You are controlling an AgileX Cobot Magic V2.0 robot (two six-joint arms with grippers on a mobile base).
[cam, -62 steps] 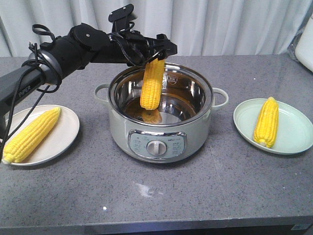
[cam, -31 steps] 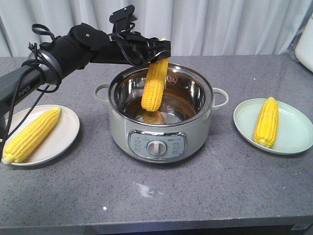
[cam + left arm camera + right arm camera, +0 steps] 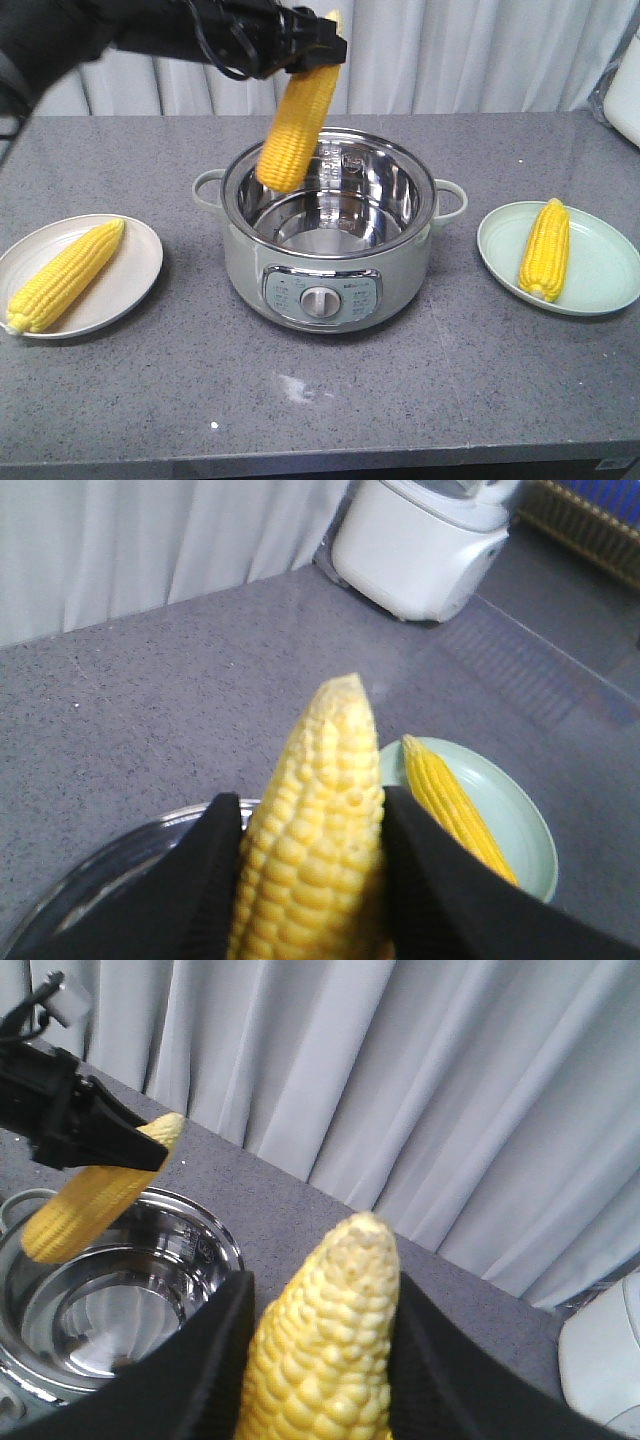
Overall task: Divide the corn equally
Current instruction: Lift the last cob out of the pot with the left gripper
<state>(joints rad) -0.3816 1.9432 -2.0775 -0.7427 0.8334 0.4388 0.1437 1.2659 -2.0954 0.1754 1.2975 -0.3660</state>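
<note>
My left gripper (image 3: pixel 315 50) is shut on the thin end of a yellow corn cob (image 3: pixel 293 128). The cob hangs tilted above the left rim of the steel pot (image 3: pixel 330 290). In the left wrist view that corn (image 3: pixel 315 840) fills the gap between the black fingers (image 3: pixel 205 880). My right gripper (image 3: pixel 322 1290) is shut on another corn cob (image 3: pixel 325 1360); it is out of the front view. One cob (image 3: pixel 65 275) lies on the white plate (image 3: pixel 135 270) at left. Another cob (image 3: pixel 545 250) lies on the green plate (image 3: pixel 600 270) at right.
The pot, with its side handles (image 3: pixel 450 197) and front dial (image 3: pixel 320 300), stands mid-table between the plates; its inside shows only bare steel. A white appliance (image 3: pixel 420 540) stands at the far right edge. Curtains (image 3: pixel 480 50) hang behind the table.
My left gripper has lifted its corn up out of the pot and a little to the left. The arm has risen toward the top of the front view. The plates and their cobs have not moved.
</note>
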